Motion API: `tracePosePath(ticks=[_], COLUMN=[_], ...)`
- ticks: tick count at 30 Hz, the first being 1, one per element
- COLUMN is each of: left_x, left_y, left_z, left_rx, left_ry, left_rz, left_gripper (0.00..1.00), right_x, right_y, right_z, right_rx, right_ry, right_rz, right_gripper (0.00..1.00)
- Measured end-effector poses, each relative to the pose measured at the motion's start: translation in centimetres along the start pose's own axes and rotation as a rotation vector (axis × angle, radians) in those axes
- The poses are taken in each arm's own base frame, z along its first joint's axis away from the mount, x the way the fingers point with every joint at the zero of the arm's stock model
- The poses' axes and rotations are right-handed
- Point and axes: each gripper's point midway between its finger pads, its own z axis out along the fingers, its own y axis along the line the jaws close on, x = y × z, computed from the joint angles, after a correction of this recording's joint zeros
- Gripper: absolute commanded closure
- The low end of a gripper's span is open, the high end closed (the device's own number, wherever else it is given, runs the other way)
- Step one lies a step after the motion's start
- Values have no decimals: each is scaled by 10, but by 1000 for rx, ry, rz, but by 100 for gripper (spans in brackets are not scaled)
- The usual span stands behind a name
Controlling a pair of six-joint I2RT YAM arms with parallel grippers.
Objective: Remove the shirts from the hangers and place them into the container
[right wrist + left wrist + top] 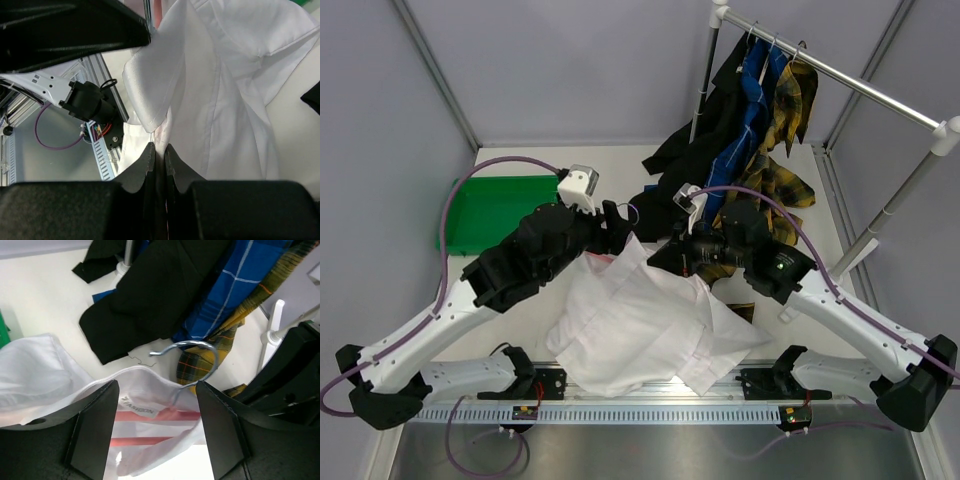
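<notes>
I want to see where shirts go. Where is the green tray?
In the top view, the green tray lies on the left of the table, behind the left arm, left of the white shirt.

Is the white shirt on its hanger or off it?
On. The pink hanger shows inside the collar of the white shirt, its silver hook poking out.

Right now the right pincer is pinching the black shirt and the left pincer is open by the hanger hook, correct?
Not quite. The right wrist view shows the right pincer pinching the white shirt, not the black one. The left pincer is open by the hanger hook, as you said.
</notes>
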Motion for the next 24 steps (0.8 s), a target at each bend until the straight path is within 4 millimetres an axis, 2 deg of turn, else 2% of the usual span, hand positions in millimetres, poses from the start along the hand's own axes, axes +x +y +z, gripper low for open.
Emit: tracePosePath(ticks=[4, 9, 18, 24], left_x=[-1, -2, 12, 19], left_y=[10, 15, 6, 2], left_z=[-8, -18, -5, 2], left_rx=[-21, -17, 16, 25], left_ry=[-36, -60, -5, 16], left_rz=[-3, -6, 8, 17], left_gripper=[41, 46, 51, 52], right_x=[2, 4, 5, 5], right_y=[1, 1, -1, -1], right_z=[-4, -5, -5, -5], right_rx=[-1, 1, 7, 8], right_ry=[-5, -3, -2, -2], right_rz=[-3, -1, 0, 1], right_gripper=[100, 100, 100, 100])
